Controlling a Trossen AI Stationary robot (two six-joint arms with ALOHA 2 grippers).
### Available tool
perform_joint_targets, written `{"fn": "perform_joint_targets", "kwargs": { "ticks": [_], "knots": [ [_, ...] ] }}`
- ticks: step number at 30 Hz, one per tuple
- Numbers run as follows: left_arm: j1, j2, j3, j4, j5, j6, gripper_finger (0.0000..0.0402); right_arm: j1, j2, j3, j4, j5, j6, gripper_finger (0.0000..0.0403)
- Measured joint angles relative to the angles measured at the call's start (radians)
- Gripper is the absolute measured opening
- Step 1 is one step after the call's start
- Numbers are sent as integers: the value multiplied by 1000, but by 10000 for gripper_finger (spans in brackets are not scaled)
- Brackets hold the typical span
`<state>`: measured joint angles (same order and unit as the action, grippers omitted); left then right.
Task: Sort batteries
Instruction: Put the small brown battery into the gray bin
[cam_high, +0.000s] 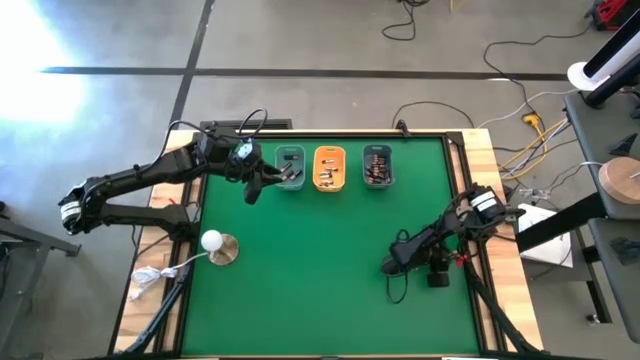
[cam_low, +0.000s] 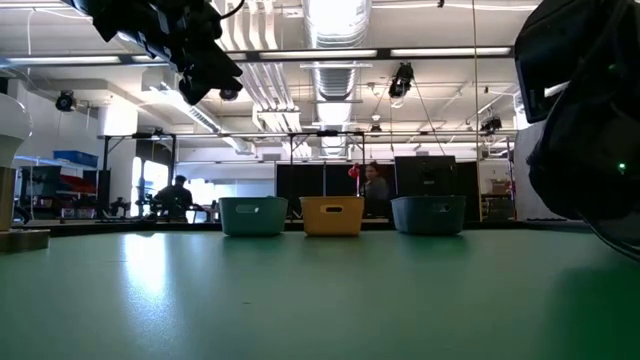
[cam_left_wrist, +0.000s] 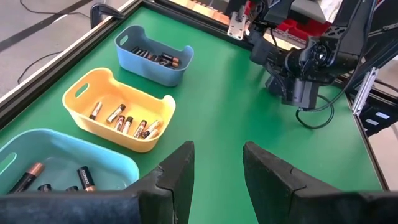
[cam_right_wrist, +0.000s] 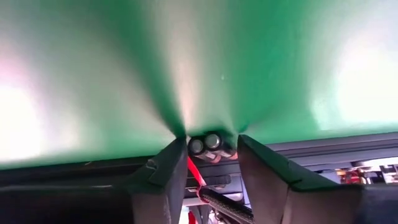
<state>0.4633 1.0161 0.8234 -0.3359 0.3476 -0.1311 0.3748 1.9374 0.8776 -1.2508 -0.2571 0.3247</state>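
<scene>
On the green counter (cam_high: 330, 260), the left gripper (cam_left_wrist: 216, 163) hangs spread and empty beside the teal tray (cam_left_wrist: 106, 163), while the right gripper (cam_right_wrist: 211, 155) (the nearer arm) straddles the batteries (cam_right_wrist: 210, 144) lying end-on between its parted fingers at the near right.

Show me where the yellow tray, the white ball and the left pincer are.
yellow tray (cam_left_wrist: 79, 95): left wrist view, on its rim beside the handle slot.
white ball (cam_high: 211, 240): high view, on the top of the ball.
left pincer (cam_left_wrist: 217, 163): left wrist view, midway between its two dark fingertips, which stand apart.
</scene>
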Motion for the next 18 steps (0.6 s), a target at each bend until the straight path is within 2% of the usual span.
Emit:
{"fn": "perform_joint_targets", "kwargs": {
  "ticks": [8, 18],
  "knots": [
    [0, 0, 0, 3, 1, 17, 117, -3, -1, -30, 10, -15, 32, 97],
    [0, 0, 0, 11, 2, 10, 117, -3, -1, -50, 23, -31, 20, 93]
  ]
}}
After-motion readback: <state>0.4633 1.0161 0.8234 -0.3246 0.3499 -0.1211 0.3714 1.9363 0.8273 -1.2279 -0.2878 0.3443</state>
